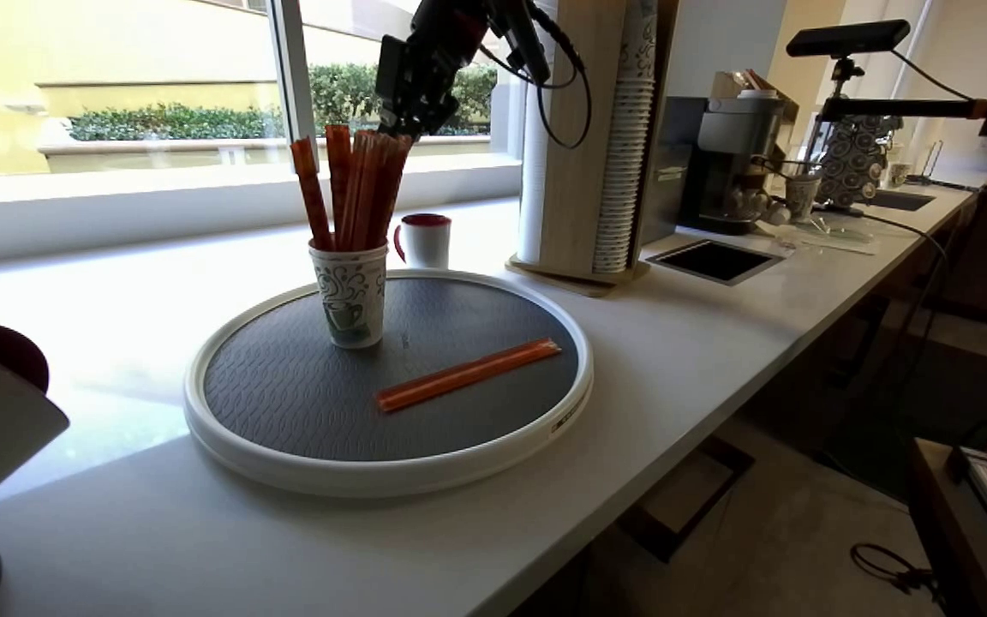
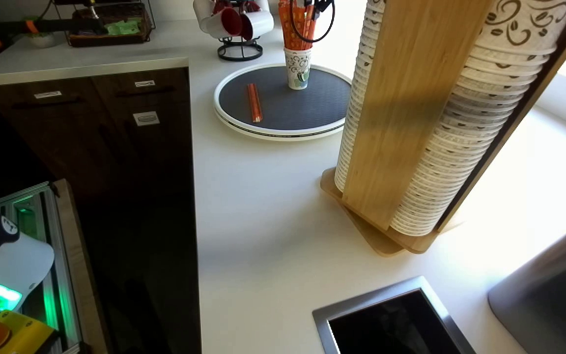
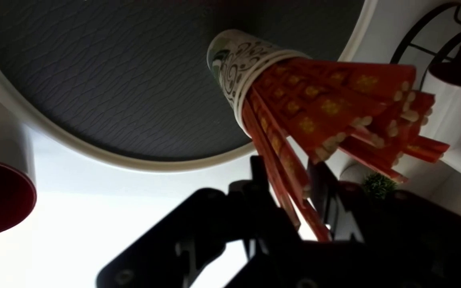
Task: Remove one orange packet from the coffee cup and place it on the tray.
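Leaning between parted end effector (image 3: 285, 164) jaws: some orange packets (image 3: 284, 155) in cup (image 3: 240, 66).

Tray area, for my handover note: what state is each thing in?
Tray: flat on the counter
Coffee cup: upright on the tray
Orange packets in cup: standing, splayed
Packet or packets on tray: lying, count unclear
Gripper: astride some packets, grip unclear
Mug by the tray: upright
Racked mugs: tilted

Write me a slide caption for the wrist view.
The gripper straddles a few orange packets in the coffee cup on the tray, the larger bunch fanning out alongside.
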